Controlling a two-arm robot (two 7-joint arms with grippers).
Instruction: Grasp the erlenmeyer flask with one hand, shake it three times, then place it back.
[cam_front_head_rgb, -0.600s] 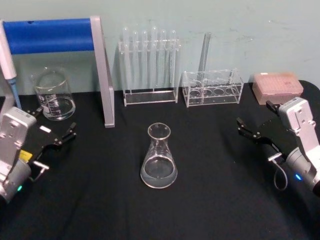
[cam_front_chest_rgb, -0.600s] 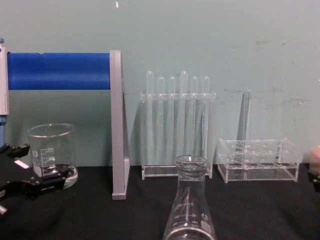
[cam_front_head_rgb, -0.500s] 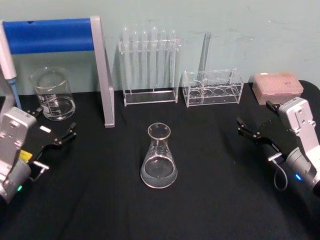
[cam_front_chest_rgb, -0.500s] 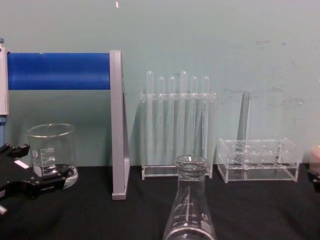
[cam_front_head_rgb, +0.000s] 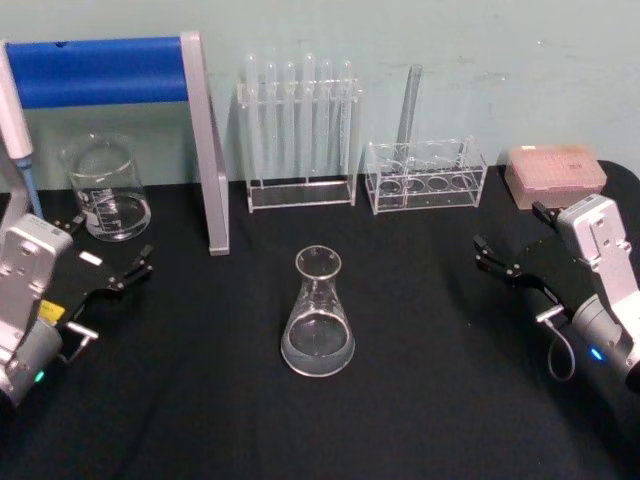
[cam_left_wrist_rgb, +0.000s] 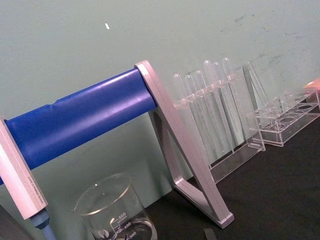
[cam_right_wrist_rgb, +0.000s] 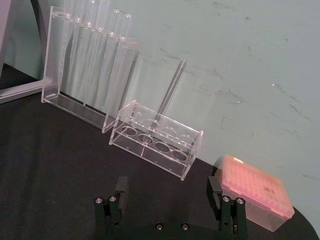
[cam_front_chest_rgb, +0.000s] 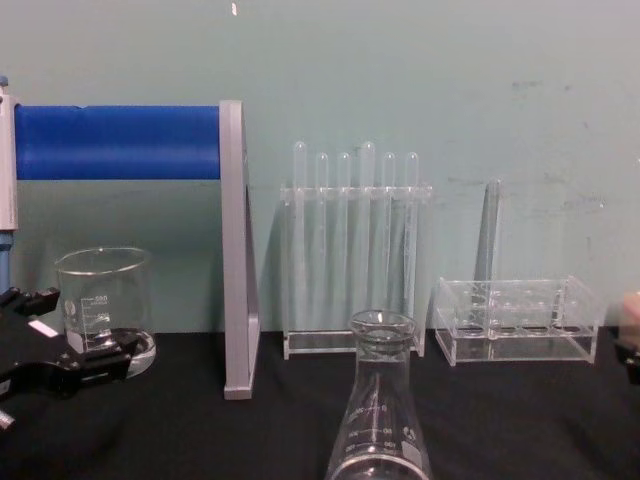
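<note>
The erlenmeyer flask (cam_front_head_rgb: 318, 315) is clear glass and stands upright on the black table (cam_front_head_rgb: 430, 400) at the middle; in the chest view the flask (cam_front_chest_rgb: 378, 425) rises at the bottom centre. My left gripper (cam_front_head_rgb: 105, 245) sits open low on the left, well apart from the flask, with nothing between its fingers; it also enters the chest view's left edge (cam_front_chest_rgb: 72, 330). My right gripper (cam_front_head_rgb: 510, 235) sits open on the right, equally far from the flask. Its empty fingers (cam_right_wrist_rgb: 120, 186) point toward the racks in the right wrist view.
A glass beaker (cam_front_head_rgb: 105, 190) stands at the back left beside a grey stand with a blue bar (cam_front_head_rgb: 205, 150). Behind the flask are a test tube rack (cam_front_head_rgb: 300, 130) and a low clear rack (cam_front_head_rgb: 425, 175) holding one tube. A pink tip box (cam_front_head_rgb: 555, 172) lies back right.
</note>
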